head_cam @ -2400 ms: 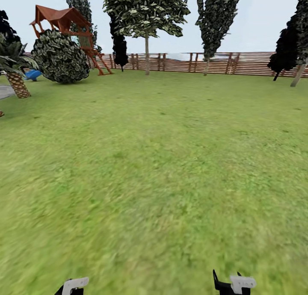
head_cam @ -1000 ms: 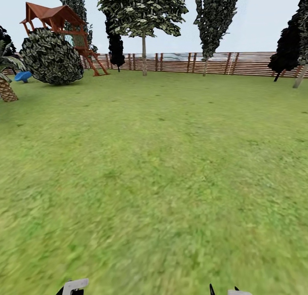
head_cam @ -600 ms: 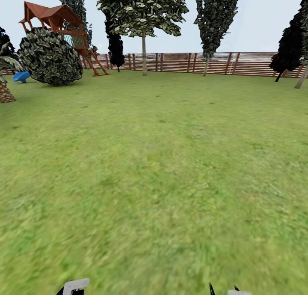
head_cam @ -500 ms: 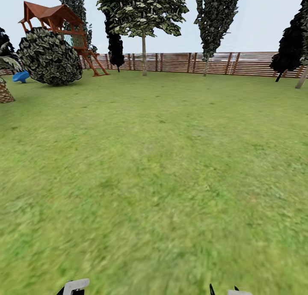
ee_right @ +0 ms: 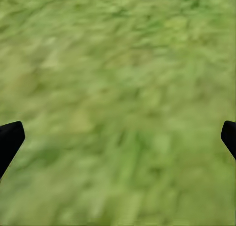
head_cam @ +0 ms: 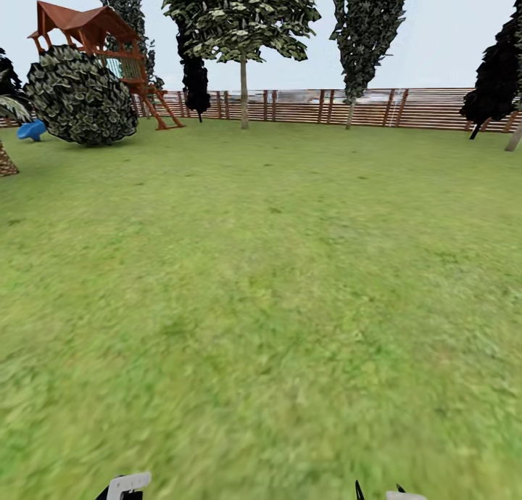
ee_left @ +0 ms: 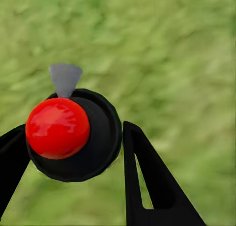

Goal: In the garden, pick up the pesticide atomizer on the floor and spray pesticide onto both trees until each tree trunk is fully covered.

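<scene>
the pesticide atomizer (ee_left: 73, 135) is sitting between the fingers of the left gripper (ee_left: 71, 162), which is clamped on it, red spot and grey nozzle facing the camera over blurred grass (head_cam: 261, 304). the right gripper (ee_right: 118, 137) is hanging wide apart and empty. the view is drawing nearer since a moment ago (the palm (head_cam: 6, 159) is nearly off the left edge now), so the robot is probably driving forward toward the trees (head_cam: 243, 21) by the fence (head_cam: 420, 108), both well away, with spraying not yet begun.
</scene>
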Tool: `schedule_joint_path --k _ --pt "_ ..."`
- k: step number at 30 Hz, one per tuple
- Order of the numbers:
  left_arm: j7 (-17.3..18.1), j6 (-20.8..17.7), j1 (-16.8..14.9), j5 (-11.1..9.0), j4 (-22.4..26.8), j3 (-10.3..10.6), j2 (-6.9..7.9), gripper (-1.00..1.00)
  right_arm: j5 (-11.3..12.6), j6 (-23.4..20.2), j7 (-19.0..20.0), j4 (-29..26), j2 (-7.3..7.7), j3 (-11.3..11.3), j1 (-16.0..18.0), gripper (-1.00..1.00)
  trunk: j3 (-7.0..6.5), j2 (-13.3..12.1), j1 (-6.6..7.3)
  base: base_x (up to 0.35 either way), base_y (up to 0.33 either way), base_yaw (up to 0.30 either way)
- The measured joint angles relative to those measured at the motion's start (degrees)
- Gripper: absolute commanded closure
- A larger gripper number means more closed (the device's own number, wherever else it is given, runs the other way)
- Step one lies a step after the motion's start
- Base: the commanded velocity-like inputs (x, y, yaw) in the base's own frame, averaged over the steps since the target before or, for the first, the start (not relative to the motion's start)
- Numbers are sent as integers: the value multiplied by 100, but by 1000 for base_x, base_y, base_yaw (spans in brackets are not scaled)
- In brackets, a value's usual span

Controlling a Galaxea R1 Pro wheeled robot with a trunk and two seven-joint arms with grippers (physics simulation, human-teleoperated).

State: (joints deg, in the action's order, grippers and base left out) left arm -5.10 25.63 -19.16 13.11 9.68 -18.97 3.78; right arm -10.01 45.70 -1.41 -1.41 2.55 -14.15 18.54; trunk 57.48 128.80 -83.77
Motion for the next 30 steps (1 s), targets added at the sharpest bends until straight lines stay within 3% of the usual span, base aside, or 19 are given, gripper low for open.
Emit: schedule_joint_path --k 30 --pt "9 3 9 34 -2 8 -8 100 0 0 0 0 0 0 0 -100 0 0 0 338 0 0"
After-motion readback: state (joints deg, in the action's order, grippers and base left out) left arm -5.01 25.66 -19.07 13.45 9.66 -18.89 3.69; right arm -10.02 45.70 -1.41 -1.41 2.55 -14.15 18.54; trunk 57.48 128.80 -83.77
